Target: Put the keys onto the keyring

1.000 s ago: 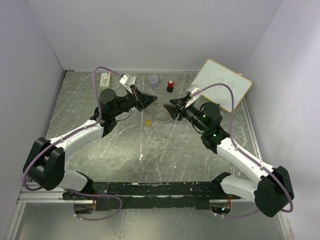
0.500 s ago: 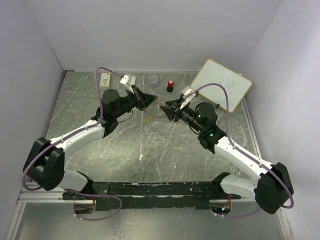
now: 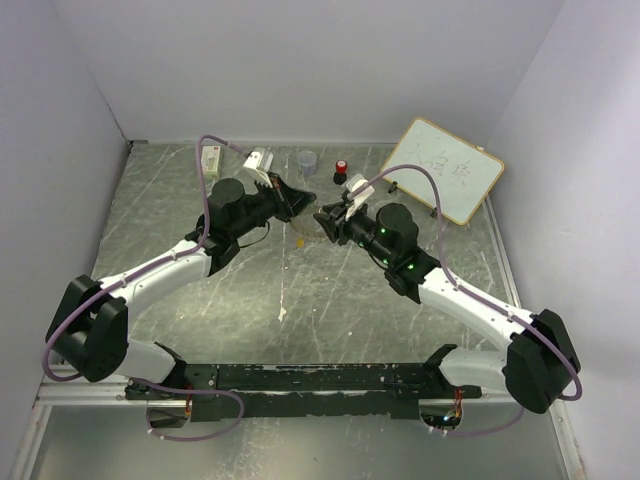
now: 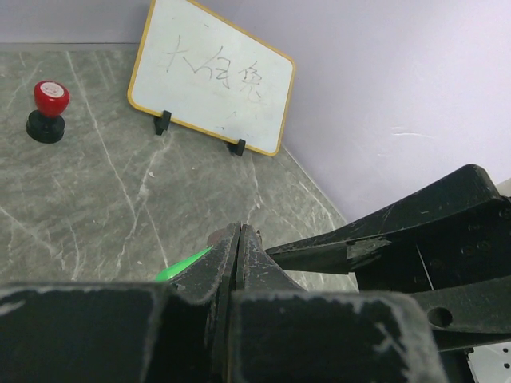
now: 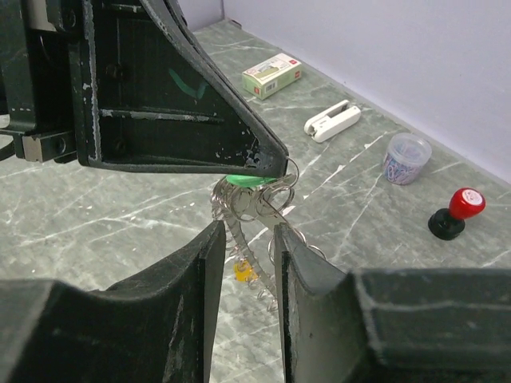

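Pinching the green key (image 5: 244, 181), the left gripper (image 5: 273, 166) is clamped tight, keyring (image 5: 254, 204) dangling just beneath; right gripper (image 5: 243, 235) gapes partway, empty. Clear cup (image 5: 406, 157) holds coloured bits. Whiteboard (image 4: 211, 76) scribble unreadable.

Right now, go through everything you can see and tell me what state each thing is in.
left hand: shut on the green key
green key: pinched at the left hand's tip
keyring: hanging in the air under that tip
yellow key: dangling beneath the keyring
right hand: open, one finger on either side of the keyring
whiteboard: propped upright, written on
red-capped knob: upright
clip cup: upright
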Available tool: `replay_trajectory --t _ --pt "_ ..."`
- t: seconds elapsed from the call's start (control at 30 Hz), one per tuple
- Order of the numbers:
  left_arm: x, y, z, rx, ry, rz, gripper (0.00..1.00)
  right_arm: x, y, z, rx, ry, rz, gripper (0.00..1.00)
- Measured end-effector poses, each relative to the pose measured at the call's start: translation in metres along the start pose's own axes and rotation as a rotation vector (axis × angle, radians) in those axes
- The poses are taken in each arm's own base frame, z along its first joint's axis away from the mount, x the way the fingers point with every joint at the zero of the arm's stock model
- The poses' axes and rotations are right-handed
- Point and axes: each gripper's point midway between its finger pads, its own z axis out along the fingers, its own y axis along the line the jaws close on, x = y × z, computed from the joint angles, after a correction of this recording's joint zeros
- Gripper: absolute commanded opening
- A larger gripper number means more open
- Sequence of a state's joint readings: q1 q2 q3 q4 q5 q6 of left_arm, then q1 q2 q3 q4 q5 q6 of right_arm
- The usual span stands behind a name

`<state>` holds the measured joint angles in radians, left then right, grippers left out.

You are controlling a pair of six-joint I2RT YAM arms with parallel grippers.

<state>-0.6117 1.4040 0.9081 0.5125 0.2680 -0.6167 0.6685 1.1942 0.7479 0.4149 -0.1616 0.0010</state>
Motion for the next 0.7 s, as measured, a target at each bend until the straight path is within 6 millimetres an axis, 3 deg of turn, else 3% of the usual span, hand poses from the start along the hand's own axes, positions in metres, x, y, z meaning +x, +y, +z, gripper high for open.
replay_trajectory --t 0.7 --pt "0.003 0.004 0.0 -0.039 0.008 -0.007 0.07 0.004 -0.003 0.011 0.054 0.027 -0.04 0.27"
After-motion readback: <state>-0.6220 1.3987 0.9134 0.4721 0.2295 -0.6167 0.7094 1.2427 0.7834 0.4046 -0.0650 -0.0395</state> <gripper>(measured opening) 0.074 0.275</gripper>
